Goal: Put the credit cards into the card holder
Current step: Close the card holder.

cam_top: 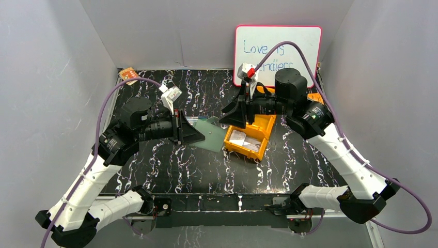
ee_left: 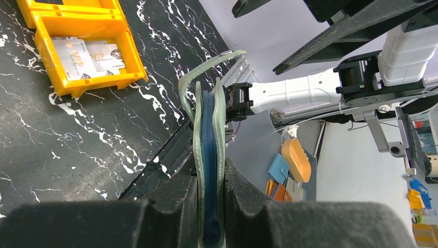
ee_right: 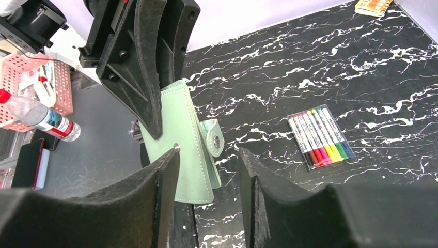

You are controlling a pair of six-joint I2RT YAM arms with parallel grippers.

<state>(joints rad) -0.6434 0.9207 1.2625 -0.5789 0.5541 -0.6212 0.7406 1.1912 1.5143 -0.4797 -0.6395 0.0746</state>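
**Item 1. Left gripper** (ee_left: 210, 181): clenched on the card holder, fingers pinching one edge through both covers.

**Item 2. Card holder** (ee_left: 209, 129): grey-green wallet, held clear of the table (cam_top: 170, 170) between the two arms. It is folded shut, and the left wrist view shows it edge-on with blue inner layers between the pale covers.
- A small tab (ee_right: 214, 139) with a snap hangs loose at one side.
- Handling, as judged: light and soft, with covers that flex rather than hold shape. The surface looks grippy enough for the pads.
- Best hold, as judged: the free cover at the edge opposite the left gripper's pinch, or the tab itself, to peel it open. A bite taken across both covers would keep it shut.

**Item 3. Right gripper** (ee_right: 208, 155): jaws apart, nothing seen pinched between them. It is just beside the wallet's free corner and points at the tab.

**Item 4. Orange bin** (cam_top: 264, 128): sits on the table just beyond the wallet, under the right gripper.

**Item 5. Credit cards** (ee_left: 88, 57): pale, lying flat and overlapping in the bin's near compartment.
- Handling, as judged: thin, stiff, slick and hard to get under. Tip one against the bin wall and take it by a short edge.

**Item 6. Marker pack** (ee_right: 320, 137): lies flat on the table, apart from the rest.

**Item 7. Whiteboard** (cam_top: 279, 51): leans on the far wall.

**Item 8. Small packet** (cam_top: 128, 75): in the far left corner.
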